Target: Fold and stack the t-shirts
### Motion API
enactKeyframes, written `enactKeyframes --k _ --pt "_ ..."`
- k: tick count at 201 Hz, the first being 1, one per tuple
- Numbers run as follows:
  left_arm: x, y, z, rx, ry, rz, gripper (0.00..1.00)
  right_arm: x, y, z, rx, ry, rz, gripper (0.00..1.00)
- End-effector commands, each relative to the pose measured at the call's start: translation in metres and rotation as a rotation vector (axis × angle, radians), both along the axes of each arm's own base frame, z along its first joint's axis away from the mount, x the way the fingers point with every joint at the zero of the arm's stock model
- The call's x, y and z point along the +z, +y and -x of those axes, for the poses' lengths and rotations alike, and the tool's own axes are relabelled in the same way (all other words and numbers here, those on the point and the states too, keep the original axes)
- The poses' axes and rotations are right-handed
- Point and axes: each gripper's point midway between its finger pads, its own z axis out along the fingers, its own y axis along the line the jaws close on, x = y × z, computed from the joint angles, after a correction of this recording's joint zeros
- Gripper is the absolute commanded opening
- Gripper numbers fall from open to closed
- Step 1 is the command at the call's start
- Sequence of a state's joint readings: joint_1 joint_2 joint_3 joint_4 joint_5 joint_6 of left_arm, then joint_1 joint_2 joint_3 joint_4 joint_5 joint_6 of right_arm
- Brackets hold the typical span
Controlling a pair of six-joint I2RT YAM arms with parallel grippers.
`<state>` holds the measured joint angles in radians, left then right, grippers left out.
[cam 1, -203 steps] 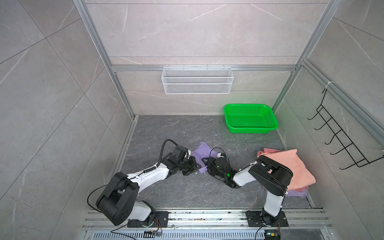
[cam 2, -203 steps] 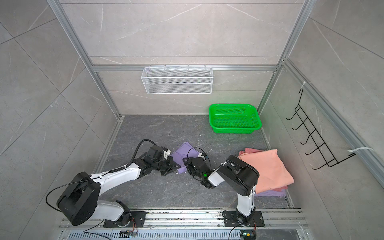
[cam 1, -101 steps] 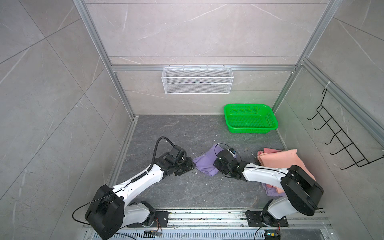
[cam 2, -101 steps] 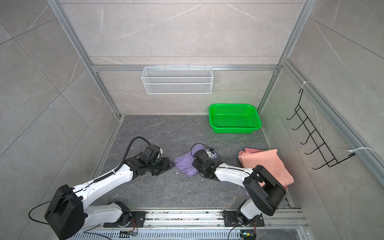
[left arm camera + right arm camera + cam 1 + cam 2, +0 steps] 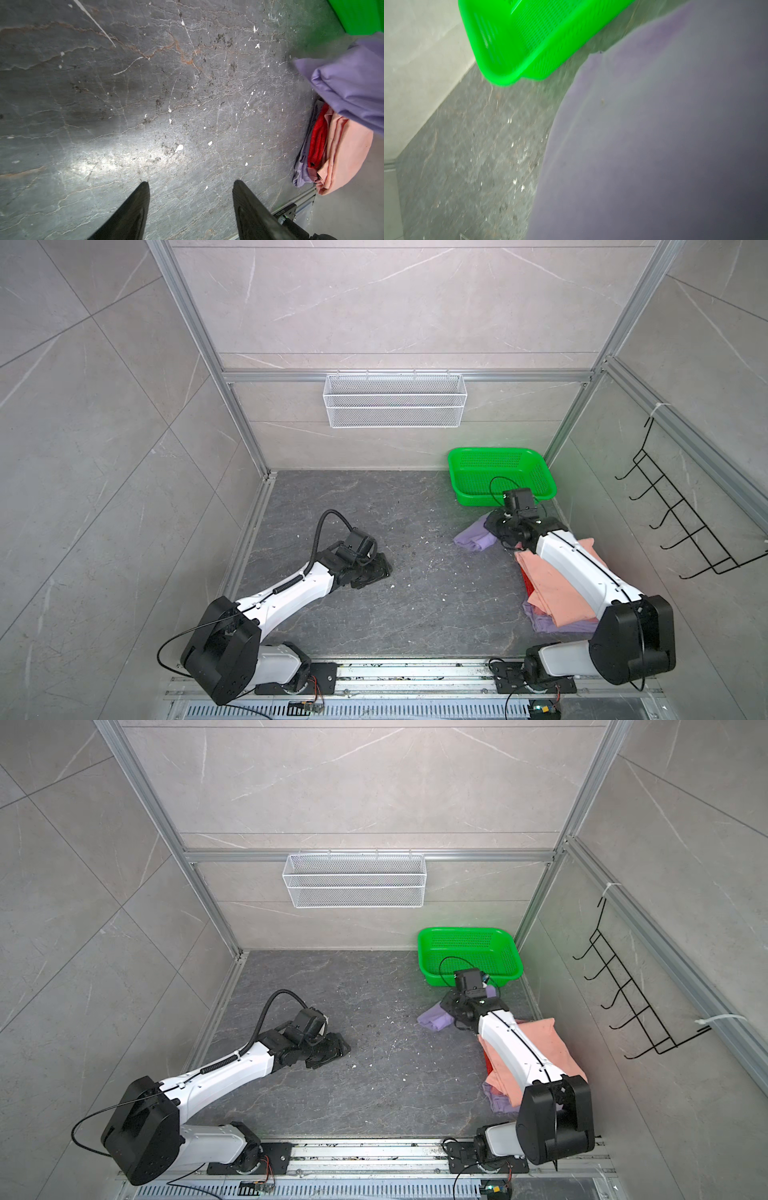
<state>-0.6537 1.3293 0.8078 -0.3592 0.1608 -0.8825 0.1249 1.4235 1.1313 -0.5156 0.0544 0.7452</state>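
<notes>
Lavender t-shirt (image 5: 473, 538) near basket (image 5: 457, 481) rim

No legible text, label, brand or number on any surface

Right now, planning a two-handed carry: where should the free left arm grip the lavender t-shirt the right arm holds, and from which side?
Probably the loose end of the lavender t-shirt, drooping away from the right gripper. Come low from the left across the floor, jaws straddling that edge; the green basket and pink t-shirt crowd the other sides.
</notes>
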Motion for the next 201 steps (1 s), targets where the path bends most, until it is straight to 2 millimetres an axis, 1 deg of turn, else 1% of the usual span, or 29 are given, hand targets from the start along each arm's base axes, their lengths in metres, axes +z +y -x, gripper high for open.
enactKeyframes --k 1,30,43,58,69,92,104,119,139,147,168,201 --pt "0.005 -0.006 -0.007 -0.027 -0.027 0.009 0.67 0.011 -0.024 -0.006 0.080 0.051 0.025 0.00" --pt "-0.002 -0.011 -0.011 -0.030 -0.018 0.013 0.67 0.028 -0.060 -0.020 0.092 0.065 0.039 0.01" --pt "-0.006 -0.014 -0.013 -0.036 -0.008 0.017 0.67 0.033 -0.073 -0.022 0.097 0.075 0.051 0.01" --pt "-0.010 -0.019 -0.015 -0.043 0.003 0.025 0.67 0.043 -0.086 -0.023 0.113 0.055 0.054 0.01" --pt "-0.014 -0.023 -0.016 -0.051 0.014 0.031 0.67 0.053 -0.099 -0.024 0.096 0.037 0.056 0.01" --pt "-0.018 -0.031 -0.019 -0.065 0.031 0.046 0.67 0.072 -0.119 -0.019 0.085 0.022 0.060 0.01" --pt "-0.021 -0.033 -0.020 -0.070 0.038 0.048 0.67 0.080 -0.124 -0.014 0.095 0.018 0.063 0.01" --pt "-0.022 -0.035 -0.022 -0.072 0.040 0.052 0.67 0.085 -0.128 -0.005 0.098 0.026 0.083 0.01" --pt "-0.023 -0.039 -0.024 -0.079 0.043 0.061 0.67 0.085 -0.138 0.012 0.073 0.035 0.101 0.01" --pt "-0.022 -0.040 -0.024 -0.082 0.043 0.066 0.67 0.079 -0.140 0.017 0.068 0.038 0.084 0.01" --pt "-0.020 -0.042 -0.024 -0.093 0.039 0.072 0.67 0.062 -0.141 0.037 0.059 0.062 0.049 0.01" --pt "-0.007 -0.043 -0.024 -0.111 0.006 0.088 0.67 0.027 -0.161 0.075 -0.043 0.126 0.049 0.01"
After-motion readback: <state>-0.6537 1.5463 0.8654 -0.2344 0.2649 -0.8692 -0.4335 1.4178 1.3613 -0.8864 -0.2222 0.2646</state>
